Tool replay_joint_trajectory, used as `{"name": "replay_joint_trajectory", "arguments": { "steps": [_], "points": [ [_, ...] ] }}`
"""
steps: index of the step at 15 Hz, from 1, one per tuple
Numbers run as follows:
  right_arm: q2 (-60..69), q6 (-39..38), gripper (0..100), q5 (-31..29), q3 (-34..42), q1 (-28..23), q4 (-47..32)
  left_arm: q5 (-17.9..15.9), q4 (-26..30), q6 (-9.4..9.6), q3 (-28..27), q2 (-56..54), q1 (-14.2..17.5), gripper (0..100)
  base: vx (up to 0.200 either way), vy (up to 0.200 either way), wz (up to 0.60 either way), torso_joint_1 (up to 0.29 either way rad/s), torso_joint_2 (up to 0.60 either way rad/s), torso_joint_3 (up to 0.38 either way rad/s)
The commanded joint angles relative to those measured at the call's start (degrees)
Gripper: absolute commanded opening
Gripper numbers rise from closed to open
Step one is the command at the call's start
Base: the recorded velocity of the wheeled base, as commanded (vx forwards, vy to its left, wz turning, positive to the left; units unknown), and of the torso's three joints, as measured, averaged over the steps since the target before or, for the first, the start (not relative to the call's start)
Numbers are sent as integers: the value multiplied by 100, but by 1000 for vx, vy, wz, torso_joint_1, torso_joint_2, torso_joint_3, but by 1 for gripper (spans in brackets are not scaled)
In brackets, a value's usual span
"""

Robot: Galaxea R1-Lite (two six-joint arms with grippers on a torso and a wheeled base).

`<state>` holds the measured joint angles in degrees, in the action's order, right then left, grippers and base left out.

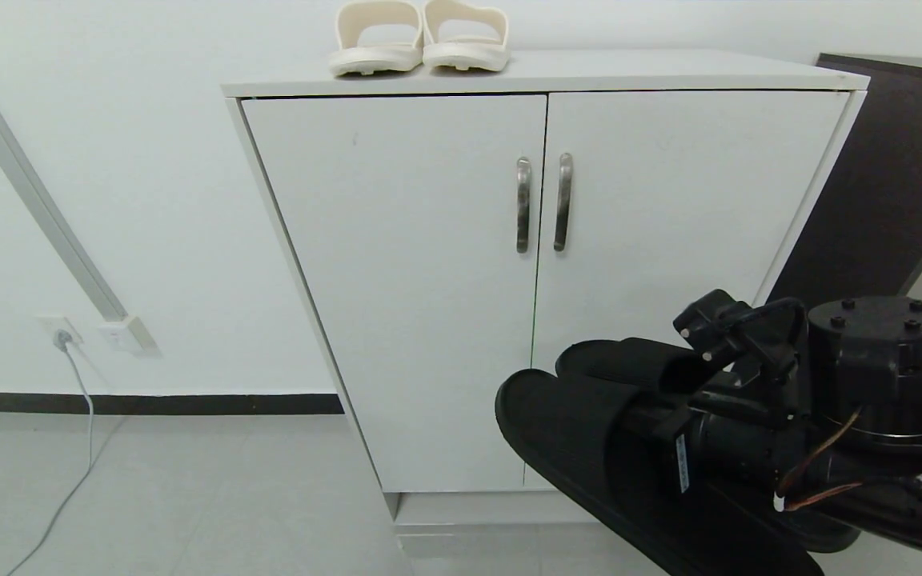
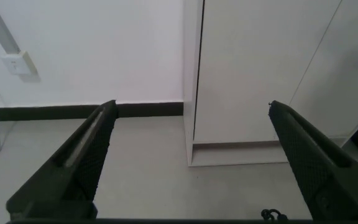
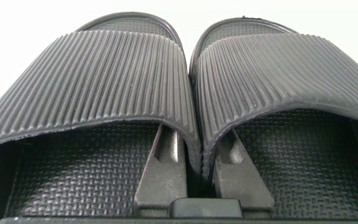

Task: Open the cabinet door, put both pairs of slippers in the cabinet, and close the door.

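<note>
The head view takes in the whole white cabinet (image 1: 397, 320): its left door (image 1: 405, 240) and right door (image 1: 685, 208) are both shut, and the two metal handles (image 1: 523, 205) stand upright side by side at the seam. A pair of cream slippers (image 1: 419, 40) sits on the cabinet's top, toes forward, the two touching.

Low in front of the right door, the right gripper (image 1: 669, 400) holds a pair of black slippers (image 1: 581, 424) off the floor (image 1: 189, 496), toes pointing towards the cabinet. The right wrist view gives the grip itself, which the head view hides behind the arm; one of the fingers (image 3: 163, 168) lies under each ribbed strap, and the two are closed on the slippers' adjoining inner edges, pressing the pair together.

The left wrist view shows the left gripper (image 2: 190, 106) with its fingers (image 2: 79, 162) spread wide and holding nothing, low above the floor; it faces the cabinet's lower left corner and the wall's dark skirting.

A wall socket (image 1: 61, 330) with a grey cable (image 1: 85, 416) sits left of the cabinet; a dark panel (image 1: 893, 176) leans at its right.
</note>
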<state>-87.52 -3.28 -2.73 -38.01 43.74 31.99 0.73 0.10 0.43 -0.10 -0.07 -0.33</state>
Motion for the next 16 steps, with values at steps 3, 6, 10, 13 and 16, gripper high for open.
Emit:
{"name": "replay_joint_trajectory", "arguments": {
  "steps": [3,6,10,13,16],
  "points": [
    [-2,3,0,1,22,47,9,129,-27,-69,-333,34,-2,100,0,0,0,0,0,0],
    [-2,3,0,1,39,56,18,6,210,-737,-1651,1009,-20,100,0,0,0,0,0,0],
    [50,20,0,-8,180,47,150,-1189,-414,-930,-1722,2213,-55,100,0,0,0,0,0,0],
    [50,196,0,9,277,47,167,-2174,-968,-983,-1810,3040,-55,100,0,0,0,0,0,0],
    [50,196,0,9,277,47,176,-3000,-2269,-983,-1994,4463,-64,100,0,0,0,0,0,0]
  ]
}}
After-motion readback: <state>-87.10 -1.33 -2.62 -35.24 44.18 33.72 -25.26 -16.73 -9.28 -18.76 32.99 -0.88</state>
